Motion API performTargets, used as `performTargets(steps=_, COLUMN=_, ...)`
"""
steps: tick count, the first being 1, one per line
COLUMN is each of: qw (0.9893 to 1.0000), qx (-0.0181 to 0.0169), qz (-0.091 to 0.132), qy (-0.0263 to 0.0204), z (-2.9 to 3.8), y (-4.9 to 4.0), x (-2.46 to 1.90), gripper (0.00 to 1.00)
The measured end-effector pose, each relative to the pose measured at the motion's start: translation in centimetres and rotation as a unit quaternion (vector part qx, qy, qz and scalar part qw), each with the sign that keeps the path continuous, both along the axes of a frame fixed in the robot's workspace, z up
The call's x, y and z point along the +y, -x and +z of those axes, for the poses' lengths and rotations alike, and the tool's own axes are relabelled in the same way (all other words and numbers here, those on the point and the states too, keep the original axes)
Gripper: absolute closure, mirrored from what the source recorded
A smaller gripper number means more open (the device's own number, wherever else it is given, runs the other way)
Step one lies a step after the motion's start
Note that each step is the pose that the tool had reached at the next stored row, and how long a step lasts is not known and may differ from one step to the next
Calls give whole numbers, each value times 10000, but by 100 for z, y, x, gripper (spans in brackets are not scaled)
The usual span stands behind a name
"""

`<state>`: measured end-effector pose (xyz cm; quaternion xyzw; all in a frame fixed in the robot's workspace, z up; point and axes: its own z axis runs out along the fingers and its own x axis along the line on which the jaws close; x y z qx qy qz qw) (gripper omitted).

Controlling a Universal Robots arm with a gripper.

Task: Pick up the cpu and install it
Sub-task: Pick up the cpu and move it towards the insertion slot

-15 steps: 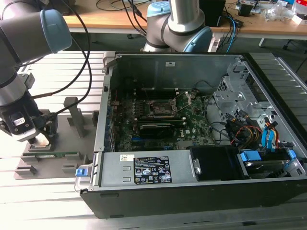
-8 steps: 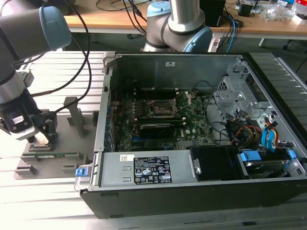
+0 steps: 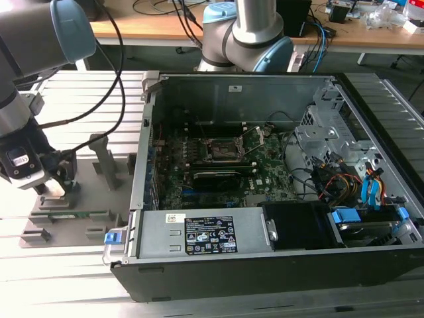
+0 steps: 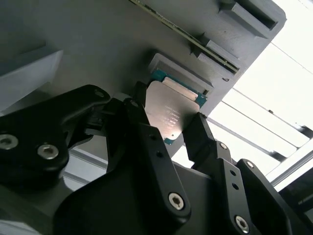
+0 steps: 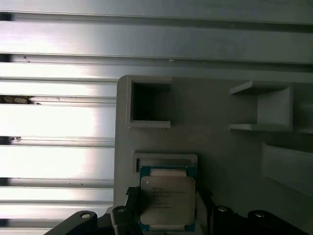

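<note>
Pincer (image 4: 168,128): black fingers set either side of the cpu (image 4: 168,113), seemingly touching its edges, lower centre of both wrist views, closed in an edge grip

Cpu: silvery top up, gripped between the fingers just above its recess on the grey fixture (image 5: 220,142), kept level there

Open computer case (image 3: 265,172): centre of exterior view, socket (image 3: 224,150) bare, awaiting the chip

Open computer case (image 3: 278,199) beside grey fixture plate (image 3: 66,212) on slatted table (image 3: 66,278)
</note>
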<state>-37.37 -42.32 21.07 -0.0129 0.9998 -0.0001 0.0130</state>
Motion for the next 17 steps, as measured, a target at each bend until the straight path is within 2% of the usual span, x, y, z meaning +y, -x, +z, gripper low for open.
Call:
performTargets(steps=10, qw=10000, qx=0, qz=0, qy=0, z=267, y=0, x=0, gripper=45)
performTargets(steps=17, qw=10000, qx=0, qz=0, qy=0, z=336, y=0, x=0, gripper=45)
